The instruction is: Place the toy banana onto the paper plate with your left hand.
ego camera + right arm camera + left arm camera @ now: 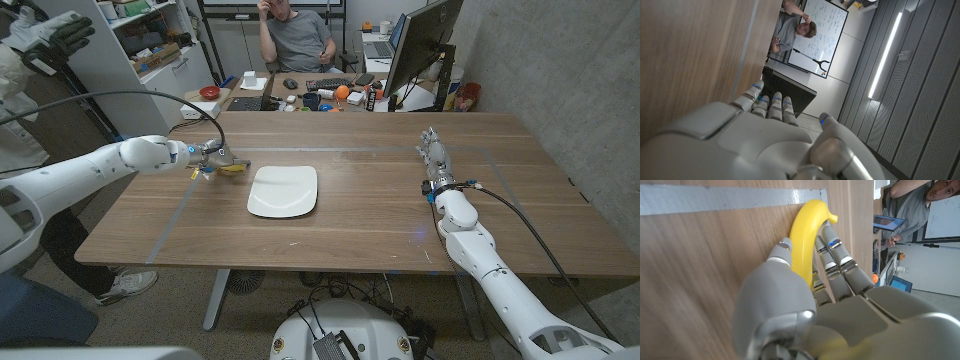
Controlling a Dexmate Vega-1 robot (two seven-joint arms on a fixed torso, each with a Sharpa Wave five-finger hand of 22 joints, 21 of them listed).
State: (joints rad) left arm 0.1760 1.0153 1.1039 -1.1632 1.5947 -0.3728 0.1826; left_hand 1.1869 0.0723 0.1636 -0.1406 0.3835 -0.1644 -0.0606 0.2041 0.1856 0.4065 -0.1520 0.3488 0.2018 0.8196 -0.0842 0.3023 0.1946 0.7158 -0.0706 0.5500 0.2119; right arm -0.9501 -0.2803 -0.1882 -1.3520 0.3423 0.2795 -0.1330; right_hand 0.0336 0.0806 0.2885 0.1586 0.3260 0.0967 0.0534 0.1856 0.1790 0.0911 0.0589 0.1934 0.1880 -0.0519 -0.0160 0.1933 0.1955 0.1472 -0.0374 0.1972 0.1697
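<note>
From the head camera, a wooden table (pixel 380 215) with a smooth brown grain carries a white paper plate (pixel 283 190), a rounded square with a shallow raised rim, lying left of the table's middle. Just beside the plate's left edge, the left hand (pixel 212 157) of grey metal and plastic is closing around a yellow toy banana (pixel 232 169), whose curved end pokes out toward the plate without touching it. Near the right edge of the table the right hand (pixel 433 155) stands with its fingers straight and close together, holding nothing. Behind the far edge a person (pixel 294 38) in a grey shirt sits at a cluttered desk (pixel 320 95).

From the left wrist, the banana (pixel 802 235) is glossy, smooth plastic, bent in a long arc with a small stub at its tip. The left hand (pixel 810 295) has it between the thumb and the segmented grey fingers (pixel 840 260). It lies against the wood, close to a strip of grey tape (pixel 715 200).

From the right wrist, the right hand (pixel 765 135) shows a pale, matte, rounded back, fingers extended side by side across the wood grain, empty.
</note>
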